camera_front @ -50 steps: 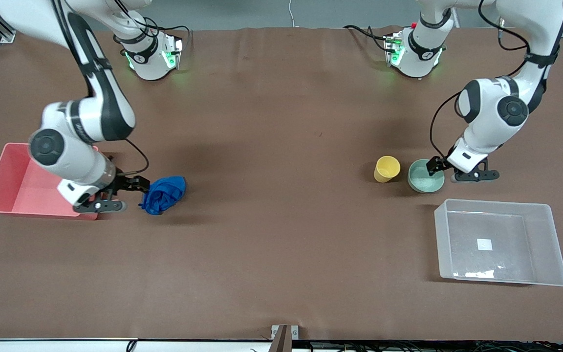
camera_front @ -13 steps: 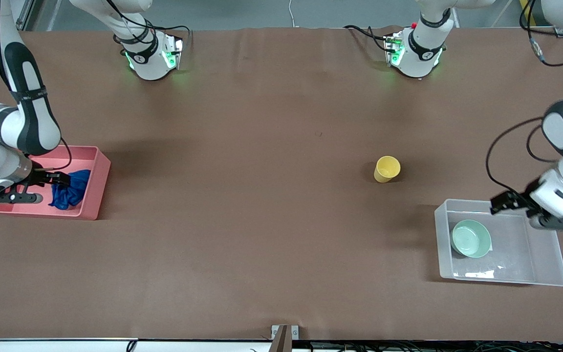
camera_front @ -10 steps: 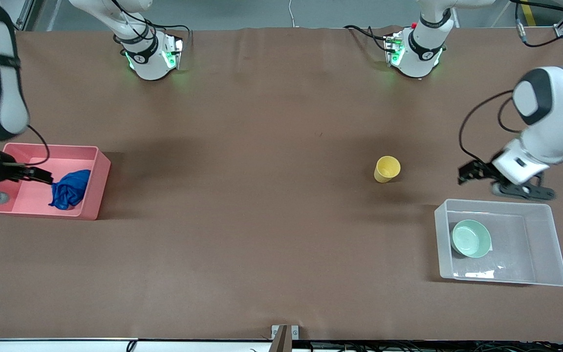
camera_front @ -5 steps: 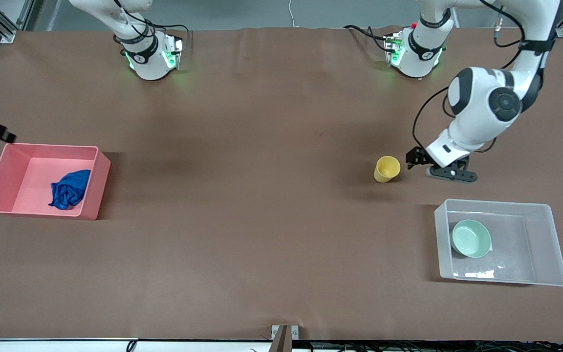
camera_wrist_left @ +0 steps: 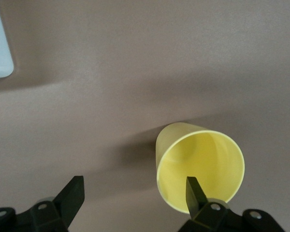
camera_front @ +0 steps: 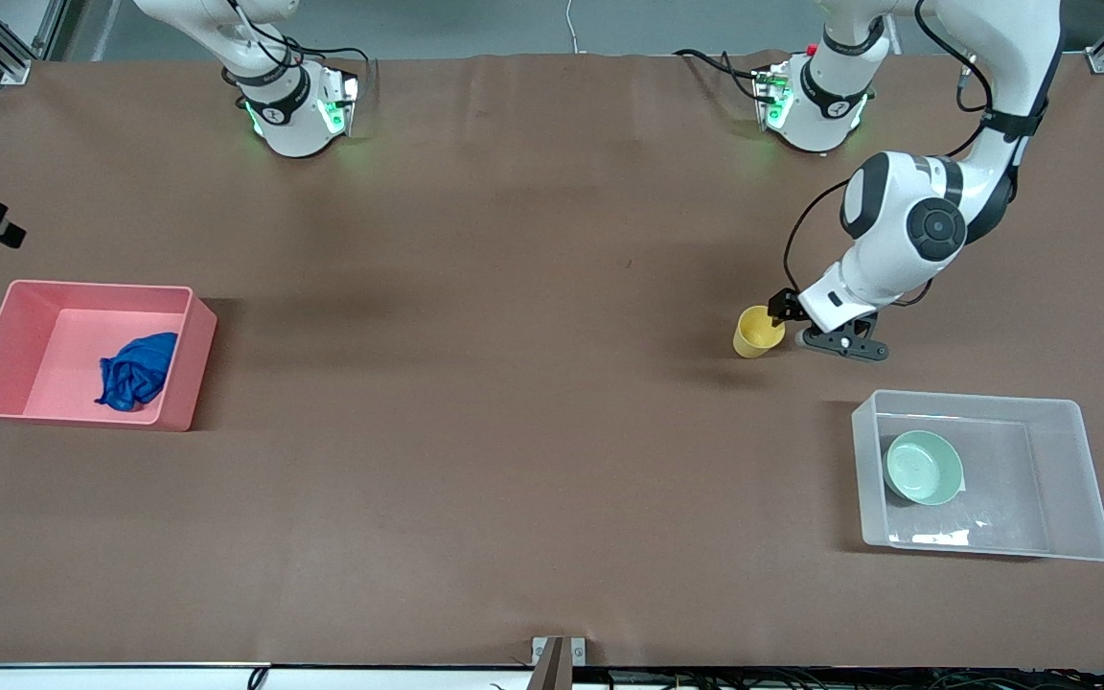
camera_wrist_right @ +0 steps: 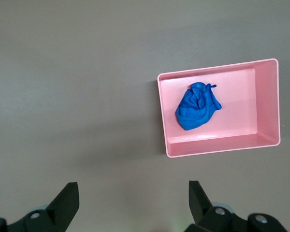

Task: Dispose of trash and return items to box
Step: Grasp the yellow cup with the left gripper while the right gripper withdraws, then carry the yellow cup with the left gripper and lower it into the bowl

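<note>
The blue cloth (camera_front: pixel 137 370) lies in the pink bin (camera_front: pixel 178 391). The right gripper (camera_wrist_right: pixel 133 200) hangs wide open, empty, high above the table. The left gripper (camera_wrist_left: pixel 134 193), fingers spread, straddles the yellow cup's (camera_front: pixel 757 332) rim. The green bowl (camera_front: pixel 923 468) sits in the clear box (camera_front: pixel 1089 479), nearer the camera than the cup.

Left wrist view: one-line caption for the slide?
Open left gripper at the yellow cup, one finger in front of its rim, cup upright on the table.
</note>
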`<state>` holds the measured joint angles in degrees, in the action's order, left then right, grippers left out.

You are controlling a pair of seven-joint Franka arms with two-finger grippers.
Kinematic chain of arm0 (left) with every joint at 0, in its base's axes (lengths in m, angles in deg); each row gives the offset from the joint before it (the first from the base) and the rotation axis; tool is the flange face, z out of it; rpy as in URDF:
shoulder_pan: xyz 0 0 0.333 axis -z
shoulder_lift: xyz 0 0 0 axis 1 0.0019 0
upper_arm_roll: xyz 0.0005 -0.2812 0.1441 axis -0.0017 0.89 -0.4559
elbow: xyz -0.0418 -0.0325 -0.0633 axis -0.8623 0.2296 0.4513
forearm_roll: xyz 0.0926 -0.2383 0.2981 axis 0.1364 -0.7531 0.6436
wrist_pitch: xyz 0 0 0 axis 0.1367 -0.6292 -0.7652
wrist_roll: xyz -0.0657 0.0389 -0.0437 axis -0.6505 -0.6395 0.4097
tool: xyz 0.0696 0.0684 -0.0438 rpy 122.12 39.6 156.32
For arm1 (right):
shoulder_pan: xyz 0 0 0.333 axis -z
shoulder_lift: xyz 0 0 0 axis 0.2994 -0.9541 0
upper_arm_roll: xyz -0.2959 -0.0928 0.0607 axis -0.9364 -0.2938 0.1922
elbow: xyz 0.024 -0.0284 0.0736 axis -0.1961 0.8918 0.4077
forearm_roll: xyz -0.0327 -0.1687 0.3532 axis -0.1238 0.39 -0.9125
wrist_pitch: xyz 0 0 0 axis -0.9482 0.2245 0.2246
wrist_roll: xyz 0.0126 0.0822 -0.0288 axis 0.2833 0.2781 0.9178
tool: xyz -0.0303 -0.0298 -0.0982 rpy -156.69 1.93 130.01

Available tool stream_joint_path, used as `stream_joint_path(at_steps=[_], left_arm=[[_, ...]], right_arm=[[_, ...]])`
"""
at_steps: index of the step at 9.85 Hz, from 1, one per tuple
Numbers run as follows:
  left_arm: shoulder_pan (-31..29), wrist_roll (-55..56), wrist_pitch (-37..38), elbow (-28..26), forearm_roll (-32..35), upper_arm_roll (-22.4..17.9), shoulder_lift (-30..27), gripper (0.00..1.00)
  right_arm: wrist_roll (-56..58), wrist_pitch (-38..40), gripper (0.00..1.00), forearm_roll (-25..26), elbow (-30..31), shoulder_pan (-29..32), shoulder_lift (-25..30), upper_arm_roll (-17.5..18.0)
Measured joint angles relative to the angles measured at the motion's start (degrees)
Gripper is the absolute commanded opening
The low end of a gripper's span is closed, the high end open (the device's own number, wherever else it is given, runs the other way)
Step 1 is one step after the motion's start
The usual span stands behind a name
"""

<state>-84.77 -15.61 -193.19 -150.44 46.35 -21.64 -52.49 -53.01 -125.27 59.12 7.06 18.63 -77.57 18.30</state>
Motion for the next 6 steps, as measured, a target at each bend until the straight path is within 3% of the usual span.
stream_joint_path(at_steps=[1,2,6], left_arm=[[0.13,0.00,-1.09,0.00,0.00,0.30,1.28,0.28],[0.14,0.00,-1.91,0.00,0.00,0.82,2.34,0.02],[0.14,0.00,-2.22,0.27,0.01,1.15,2.89,0.00]], right_arm=[[-0.19,0.29,1.00,0.08,-1.23,0.00,0.02,0.48],[-0.26,1.22,1.00,0.11,-2.72,0.01,0.02,0.57],[-0.07,1.80,1.00,3.03,-3.53,-0.06,-0.51,0.66]])
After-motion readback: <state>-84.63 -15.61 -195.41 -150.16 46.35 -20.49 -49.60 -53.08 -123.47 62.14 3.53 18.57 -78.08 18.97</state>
